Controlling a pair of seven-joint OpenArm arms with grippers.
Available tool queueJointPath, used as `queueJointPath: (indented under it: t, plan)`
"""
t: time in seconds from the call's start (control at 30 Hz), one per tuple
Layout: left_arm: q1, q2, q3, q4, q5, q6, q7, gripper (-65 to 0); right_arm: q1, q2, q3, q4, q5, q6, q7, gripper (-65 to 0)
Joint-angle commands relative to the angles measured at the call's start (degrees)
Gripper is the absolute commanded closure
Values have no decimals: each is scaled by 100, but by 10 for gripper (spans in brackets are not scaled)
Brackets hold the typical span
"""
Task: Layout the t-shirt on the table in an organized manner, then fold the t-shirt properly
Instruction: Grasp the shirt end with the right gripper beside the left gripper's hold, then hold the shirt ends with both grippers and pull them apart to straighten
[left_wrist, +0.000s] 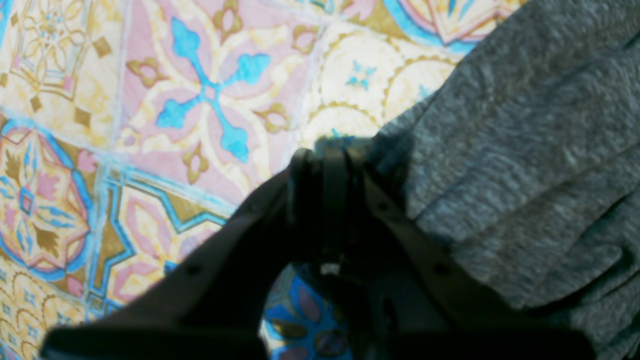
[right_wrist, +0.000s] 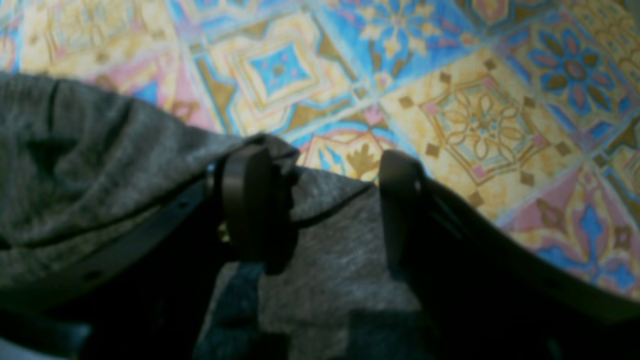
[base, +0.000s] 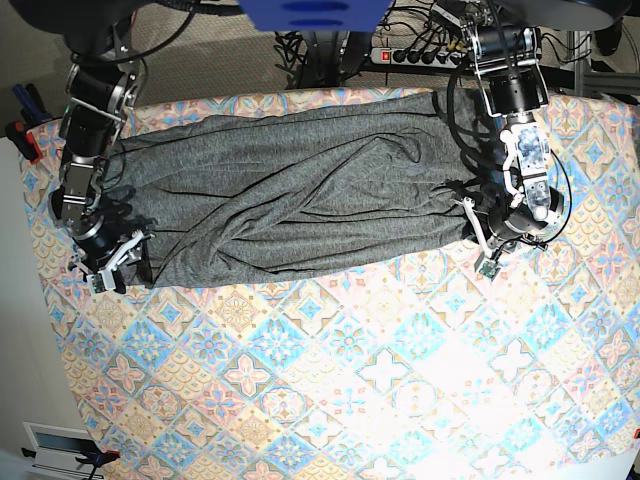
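Shirt (base: 290, 195) spread wrinkled across far bench (base: 400, 380); cables and power strip (base: 425, 52) at bottom left of base view. Left pincer (left_wrist: 327, 155) closed at shirt's edge; right pincer (right_wrist: 325, 185) wide over cloth, seen from base and wrist.

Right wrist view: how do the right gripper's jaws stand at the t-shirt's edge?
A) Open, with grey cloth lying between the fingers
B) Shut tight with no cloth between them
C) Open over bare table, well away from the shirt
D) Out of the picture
A: the right gripper stands with its jaws wide apart, and the t-shirt lies in the gap between them on the table.
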Motion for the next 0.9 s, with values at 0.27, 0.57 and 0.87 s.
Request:
queueJointPath:
  t: [0.27, 0.57, 0.87]
  plan:
    - [2, -8, -6, 43, 76, -28, 171, -43, 376, 158, -10, -369, 69, -29, 97, -329]
    - [2, -8, -6, 43, 76, -28, 171, -41, 340, 158, -10, -369, 69, -29, 44, -113]
    - [2, -8, -15, 166, 41, -28, 171, -40, 191, 149, 306, -343, 77, -29, 35, 0]
